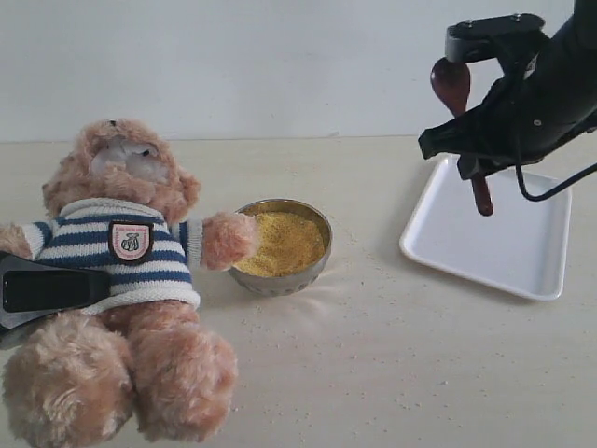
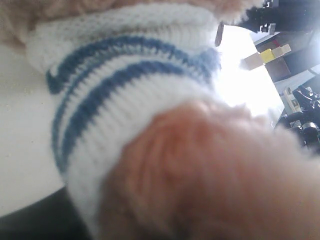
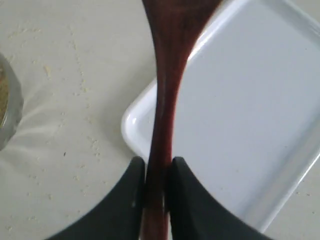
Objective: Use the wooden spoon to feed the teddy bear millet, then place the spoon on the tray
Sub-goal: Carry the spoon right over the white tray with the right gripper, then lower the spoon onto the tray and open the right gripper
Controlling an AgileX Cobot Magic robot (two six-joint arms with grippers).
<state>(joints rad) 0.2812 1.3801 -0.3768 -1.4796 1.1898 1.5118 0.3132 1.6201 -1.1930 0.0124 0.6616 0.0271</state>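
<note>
The teddy bear (image 1: 121, 243) is held upright at the left, one paw resting on the rim of the metal bowl (image 1: 312, 266) heaped with millet (image 1: 280, 243). My left gripper (image 1: 47, 287) is a dark shape pressed against the bear's striped side. Its wrist view is filled by the striped shirt (image 2: 125, 85) and fur, with the jaws hidden. My right gripper (image 1: 471, 149) hangs above the white tray (image 1: 522, 252), shut on the handle of the wooden spoon (image 1: 452, 84). The spoon's bowl points up. In the right wrist view the fingers clamp the spoon (image 3: 167, 75) over the tray's corner (image 3: 250, 110).
Stray millet grains are scattered over the beige table (image 1: 373, 355) around the bowl and towards the tray. The bowl's rim (image 3: 12, 110) shows at the edge of the right wrist view. A plain white wall stands behind the table.
</note>
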